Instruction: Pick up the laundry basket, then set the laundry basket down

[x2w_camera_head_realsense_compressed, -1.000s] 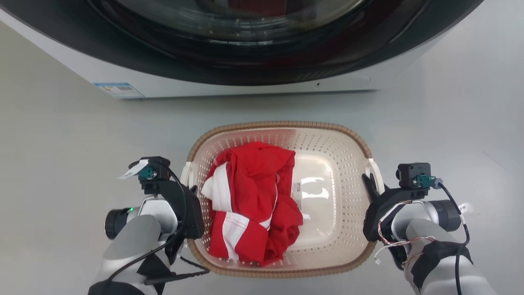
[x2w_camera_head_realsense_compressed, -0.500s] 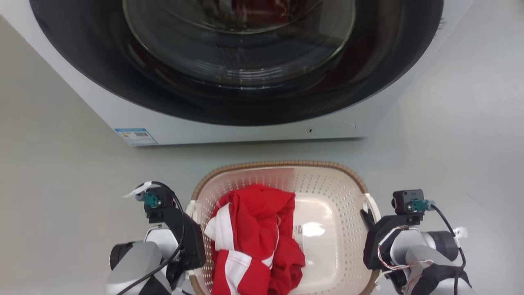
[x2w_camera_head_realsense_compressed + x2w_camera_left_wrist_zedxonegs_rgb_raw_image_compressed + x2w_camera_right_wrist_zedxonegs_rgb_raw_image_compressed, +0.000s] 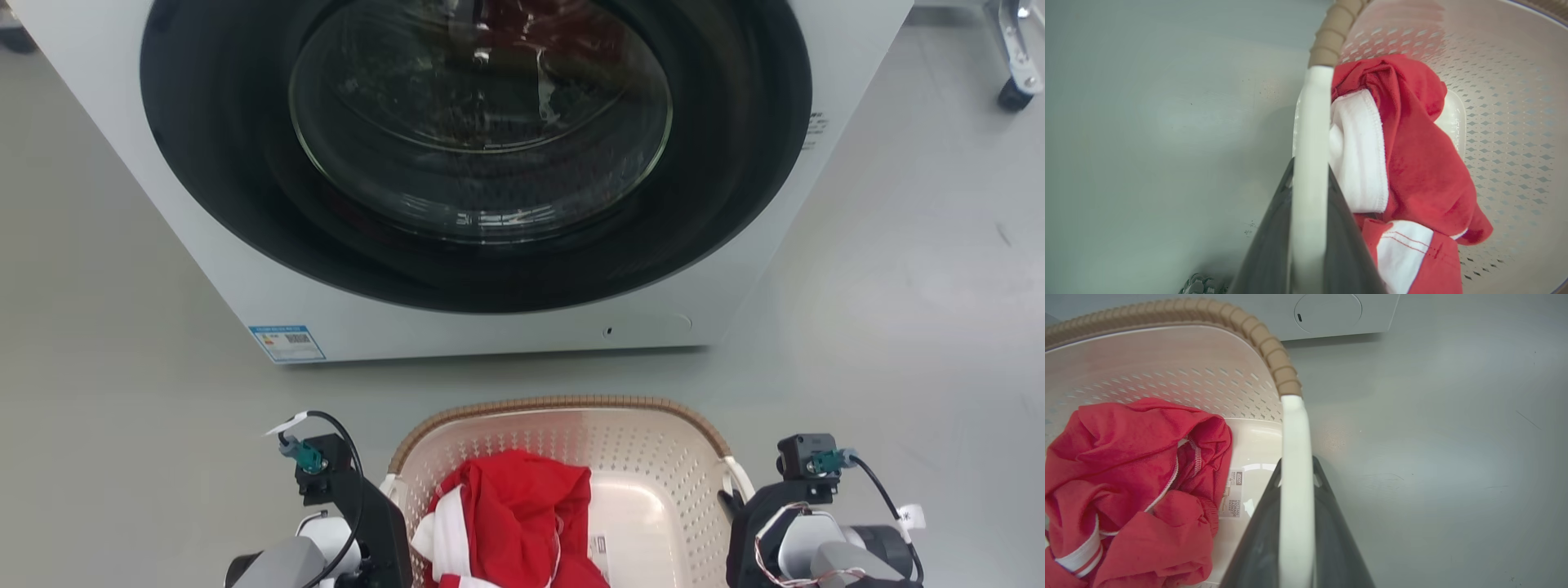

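Note:
The laundry basket point(image 3: 563, 405), cream with a brown woven-look rim, sits at the bottom centre of the head view in front of the washer. A red and white garment point(image 3: 510, 523) lies in its left half. My left gripper point(image 3: 390, 508) is shut on the basket's left white handle point(image 3: 1310, 134), which runs between its dark fingers point(image 3: 1271, 237). My right gripper point(image 3: 735, 506) is shut on the right white handle point(image 3: 1295, 449), which passes between its fingers point(image 3: 1335, 539). The garment point(image 3: 1135, 477) and a printed label on the basket's floor also appear in the right wrist view.
A white front-loading washer point(image 3: 457, 327) with a large dark round door point(image 3: 482, 139) stands close beyond the basket. Smooth grey floor point(image 3: 898, 327) spreads on both sides. A caster of some frame point(image 3: 1015, 94) is at the far top right.
The whole head picture has shifted: more of the washer shows, and the basket and both grippers sit lower in the frame, so the camera has moved. Both grippers stay shut on the handles.

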Tool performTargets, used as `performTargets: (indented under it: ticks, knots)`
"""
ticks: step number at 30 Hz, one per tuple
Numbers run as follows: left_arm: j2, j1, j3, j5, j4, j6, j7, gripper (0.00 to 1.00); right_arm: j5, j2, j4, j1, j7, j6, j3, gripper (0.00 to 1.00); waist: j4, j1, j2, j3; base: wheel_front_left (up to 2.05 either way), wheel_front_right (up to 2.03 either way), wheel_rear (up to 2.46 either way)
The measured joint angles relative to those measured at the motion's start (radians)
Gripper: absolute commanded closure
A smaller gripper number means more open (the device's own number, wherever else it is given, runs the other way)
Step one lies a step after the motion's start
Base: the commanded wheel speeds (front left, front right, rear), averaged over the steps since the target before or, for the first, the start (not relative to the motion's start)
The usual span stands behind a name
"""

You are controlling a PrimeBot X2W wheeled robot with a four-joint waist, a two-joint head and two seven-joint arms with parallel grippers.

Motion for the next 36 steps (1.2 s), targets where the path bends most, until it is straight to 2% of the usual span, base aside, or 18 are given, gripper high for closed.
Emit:
performTargets:
  ticks: [18,36]
  knots:
    - [0.008,0.083,-0.036,-0.059,0.003,0.000,0.087,1.00,0.116,0.000,-0.028,0.108,0.095,0.000,0.064,1.00,-0.006,0.0000,0.0000,-0.140,0.00,0.00,0.00]
    - [0.014,0.092,-0.049,-0.083,0.003,0.002,0.108,1.00,0.179,-0.001,-0.036,0.115,0.137,0.000,0.084,1.00,-0.007,0.0001,0.0001,-0.189,0.00,0.00,0.00]
